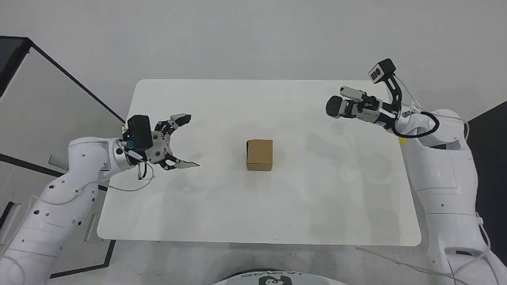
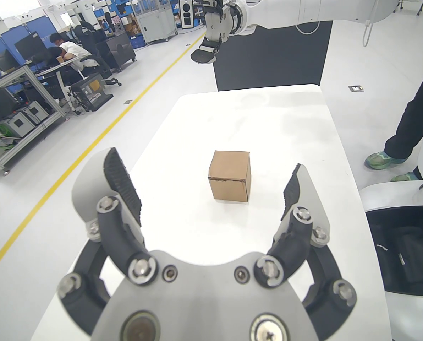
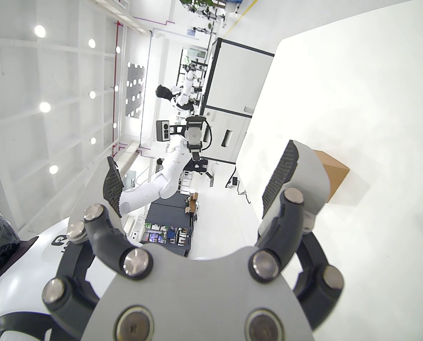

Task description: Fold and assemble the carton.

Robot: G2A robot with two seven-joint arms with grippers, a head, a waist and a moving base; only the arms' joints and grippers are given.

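left gripper: low over the left part of the table, at 9 o'clock from the carton; fingers spread wide and holding nothing; tips point toward the carton, well apart from it.
carton: plain brown cardboard, closed into a small cube with squared sides; the face toward the left gripper has a slightly ragged seam along its top edge; stands upright on the table, near the middle.
right gripper: at 2 o'clock from the carton, raised above the table's far right part; fingers spread wide and holding nothing; well apart from the carton.
table: white top, rounded corners.
margins: carton well apart from all four table edges; bare white top shows between the carton and each gripper, and from the carton to the near edge at 6 o'clock.
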